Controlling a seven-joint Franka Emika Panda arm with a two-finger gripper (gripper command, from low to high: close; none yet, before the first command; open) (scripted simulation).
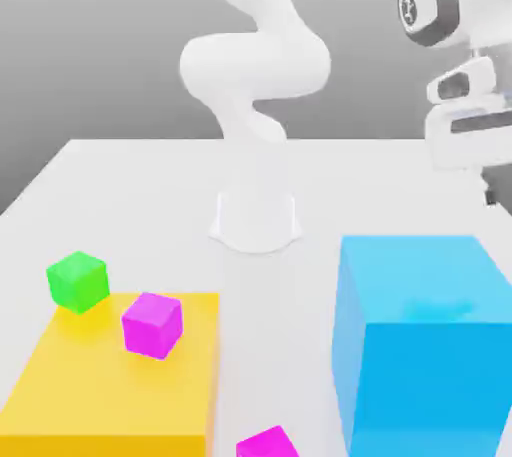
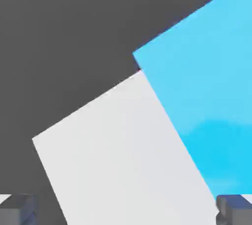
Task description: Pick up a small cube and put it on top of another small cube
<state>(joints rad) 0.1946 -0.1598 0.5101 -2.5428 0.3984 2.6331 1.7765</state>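
**Approach phase: gripper high and wide, target cube not yet located**

Exterior view. The Panda arm [image 1: 255,65] rises from its base on the white table [image 1: 150,185]. The gripper [image 1: 485,180] hangs at the exterior view's right, above the far edge of the huge sky-blue block [image 1: 420,345], touching nothing. On the exterior view's left lies a flat yellow slab [image 1: 80,385]. A magenta cube [image 1: 152,324] sits on the slab, and a small green cube [image 1: 77,280] sits at its far corner. A second magenta cube [image 1: 266,443] is at the near edge, between slab and block. I cannot tell where the small turquoise cube is; my guess is that the big block screens it.

Hand view. The two fingertips [image 2: 19,208] sit at opposite sides, wide apart with nothing between them. Below are bare table and one corner of the sky-blue block.

How to do the step well (judgement):
- Keep the height while crossing the big block, since its top is the main collision risk.
- Confirm the turquoise cube by size before descending, because its colour is close to the block's.
- Square the fingers to the cube's faces and centre over it.
- Descend straight and close only once the cube sits between the pads.

Writing: no readable labels. A round emblem marks the arm's wrist joint [image 1: 412,7], and I cannot read it.
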